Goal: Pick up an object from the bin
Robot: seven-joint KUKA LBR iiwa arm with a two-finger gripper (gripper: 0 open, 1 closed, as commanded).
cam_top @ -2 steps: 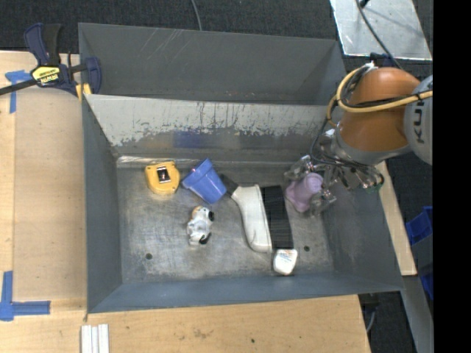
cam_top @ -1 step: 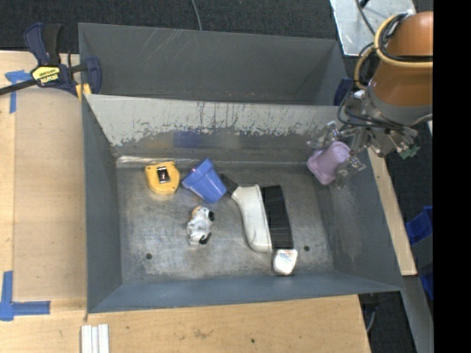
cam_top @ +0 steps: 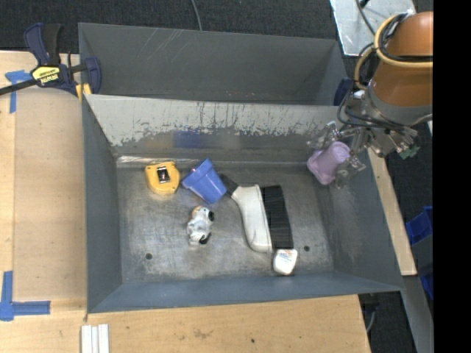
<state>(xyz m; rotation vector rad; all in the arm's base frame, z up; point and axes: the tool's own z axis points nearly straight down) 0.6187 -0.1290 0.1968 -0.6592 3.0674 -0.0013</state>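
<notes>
Lilac and soft-looking, a small thing (cam_top: pixel 327 166) sits between the fingers of the gripper (cam_top: pixel 338 153), which are clamped on it, over the far right side of the bin (cam_top: pixel 221 72). The lifting step seems in hand. The next move probably calls for a steady rise, clear of the right wall.

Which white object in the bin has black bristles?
The long brush in the middle; the spotted toy and the small piece below it have none.
</notes>
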